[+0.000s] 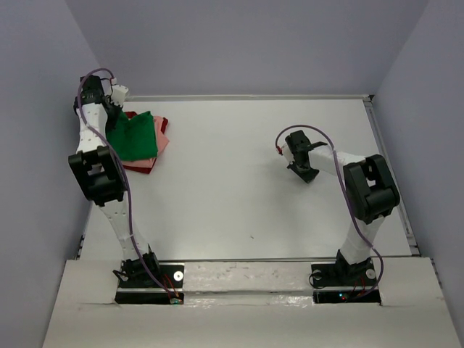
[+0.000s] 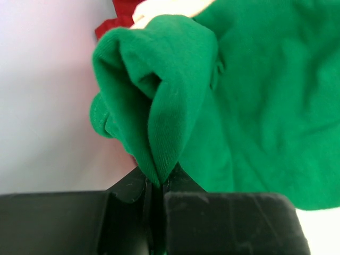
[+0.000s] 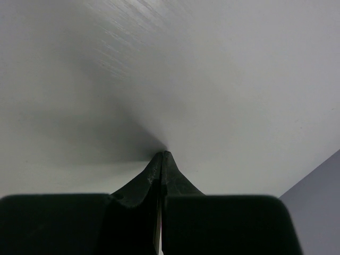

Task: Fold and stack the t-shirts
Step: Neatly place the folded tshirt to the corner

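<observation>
I see all three shirts piled at the far left corner of the table: green t-shirt on top, salmon pink t-shirt beneath, dark red t-shirt lowest. Stacking looks nearly done to me. My left gripper pinches a bunched green fold; my right gripper hovers closed, empty.

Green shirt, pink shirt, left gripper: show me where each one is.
green shirt (image 1: pixel 134 139), top view, middle of its top layer.
pink shirt (image 1: pixel 163 138), top view, strip showing right of the green.
left gripper (image 2: pixel 158 183), left wrist view, between its fingertips, pinching a green fold.
</observation>
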Motion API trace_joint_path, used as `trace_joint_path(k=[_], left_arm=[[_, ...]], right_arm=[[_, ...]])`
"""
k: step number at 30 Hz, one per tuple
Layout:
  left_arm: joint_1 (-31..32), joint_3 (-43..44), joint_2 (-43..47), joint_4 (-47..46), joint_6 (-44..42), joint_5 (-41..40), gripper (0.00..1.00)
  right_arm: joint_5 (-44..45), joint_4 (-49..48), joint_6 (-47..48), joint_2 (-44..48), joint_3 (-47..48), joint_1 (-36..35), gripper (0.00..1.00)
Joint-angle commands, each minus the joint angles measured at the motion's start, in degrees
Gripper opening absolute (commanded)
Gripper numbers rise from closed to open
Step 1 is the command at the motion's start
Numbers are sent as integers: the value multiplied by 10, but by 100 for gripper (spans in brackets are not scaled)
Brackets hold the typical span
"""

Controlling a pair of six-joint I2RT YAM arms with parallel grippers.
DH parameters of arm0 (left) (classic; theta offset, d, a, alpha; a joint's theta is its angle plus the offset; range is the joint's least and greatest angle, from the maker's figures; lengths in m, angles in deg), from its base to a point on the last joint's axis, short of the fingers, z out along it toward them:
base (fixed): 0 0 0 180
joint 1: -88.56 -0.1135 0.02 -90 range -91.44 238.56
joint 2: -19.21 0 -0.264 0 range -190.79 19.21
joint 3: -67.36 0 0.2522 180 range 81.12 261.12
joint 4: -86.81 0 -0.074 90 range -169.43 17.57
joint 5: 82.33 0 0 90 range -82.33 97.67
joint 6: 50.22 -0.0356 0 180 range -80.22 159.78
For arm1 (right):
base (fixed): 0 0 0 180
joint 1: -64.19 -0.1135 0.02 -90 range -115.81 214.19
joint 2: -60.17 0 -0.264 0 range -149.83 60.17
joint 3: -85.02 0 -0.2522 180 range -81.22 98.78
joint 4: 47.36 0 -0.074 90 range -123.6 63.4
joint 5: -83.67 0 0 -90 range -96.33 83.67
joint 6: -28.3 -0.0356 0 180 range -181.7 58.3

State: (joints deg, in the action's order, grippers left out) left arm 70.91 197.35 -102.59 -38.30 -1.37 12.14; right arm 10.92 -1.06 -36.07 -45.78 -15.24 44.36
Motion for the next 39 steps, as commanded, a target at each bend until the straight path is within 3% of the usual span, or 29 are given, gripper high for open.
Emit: trace_joint_path(k=[1, 8, 12, 14, 17, 18, 19, 22, 30, 34, 37, 39], left_arm=[[2, 0, 3, -50, -9, -9, 0], [12, -36, 3, -102, -16, -38, 1], [20, -67, 13, -147, -22, -66, 24], [24, -73, 14, -155, -24, -76, 44], [30, -88, 17, -190, -25, -105, 61], [31, -91, 20, -196, -25, -111, 65], [31, -97, 26, -202, -28, -118, 77], [36, -94, 50, -225, -38, -145, 88], [45, -11, 134, -227, -51, -167, 95], [47, -9, 194, -206, -10, -138, 98], [46, -44, 231, -187, 27, -94, 90], [47, -97, 255, -186, 45, -73, 79]], right_arm=[[0, -3, -8, -35, 0, 3, 0], [6, -3, -8, -41, 0, 3, 0], [8, -1, -8, -45, 0, 3, 0], [11, -1, -8, -47, 0, 3, 0], [11, -1, -8, -46, 1, 3, 0], [11, -1, -8, -45, 0, 3, 1], [9, -1, -7, -44, 0, 3, 6], [2, 1, -7, -38, 0, 3, 15], [-4, 5, -8, -32, 4, 3, 24], [-11, 8, -9, -22, 6, 3, 24], [-17, 8, -10, -17, 6, 3, 20], [-20, 10, -13, -15, 6, 3, 13]])
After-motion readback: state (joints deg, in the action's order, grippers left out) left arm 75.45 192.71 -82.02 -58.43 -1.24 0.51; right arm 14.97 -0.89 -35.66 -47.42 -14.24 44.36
